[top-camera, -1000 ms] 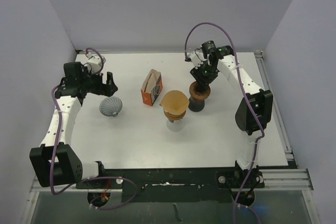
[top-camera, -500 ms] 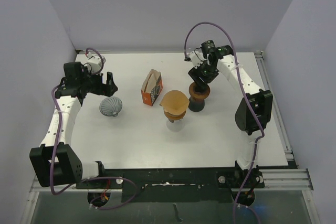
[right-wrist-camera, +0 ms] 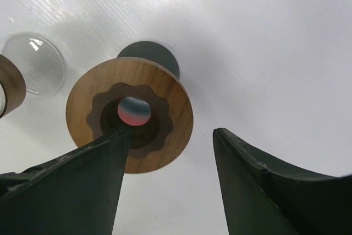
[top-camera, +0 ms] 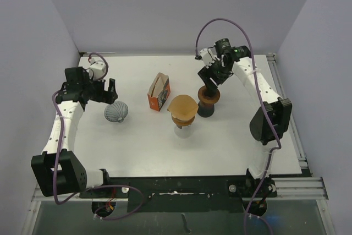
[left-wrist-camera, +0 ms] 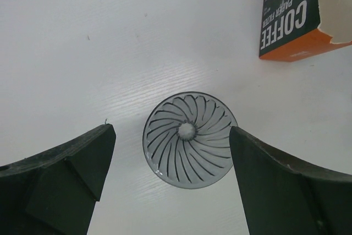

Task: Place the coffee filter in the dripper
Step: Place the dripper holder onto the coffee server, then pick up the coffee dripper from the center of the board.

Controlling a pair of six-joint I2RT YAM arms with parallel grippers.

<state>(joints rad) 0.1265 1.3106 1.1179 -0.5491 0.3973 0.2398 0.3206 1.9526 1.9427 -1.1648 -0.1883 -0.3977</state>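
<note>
The left gripper [left-wrist-camera: 170,132] is held wide open, with the ribbed dripper [left-wrist-camera: 187,133] seen directly beneath, between its fingers — the coffee filter box [left-wrist-camera: 291,15] lies off to its right. The right gripper [right-wrist-camera: 171,131] is likewise spread wide over a wooden stand [right-wrist-camera: 129,115]; the brown filter [top-camera: 182,108] rests apart, to its left.

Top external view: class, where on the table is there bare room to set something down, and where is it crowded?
Free: the wide near band of the table in front of the objects, and the far strip behind the filter box. Crowded: the middle row of grey dripper, filter box, carafe and wooden stand.
</note>
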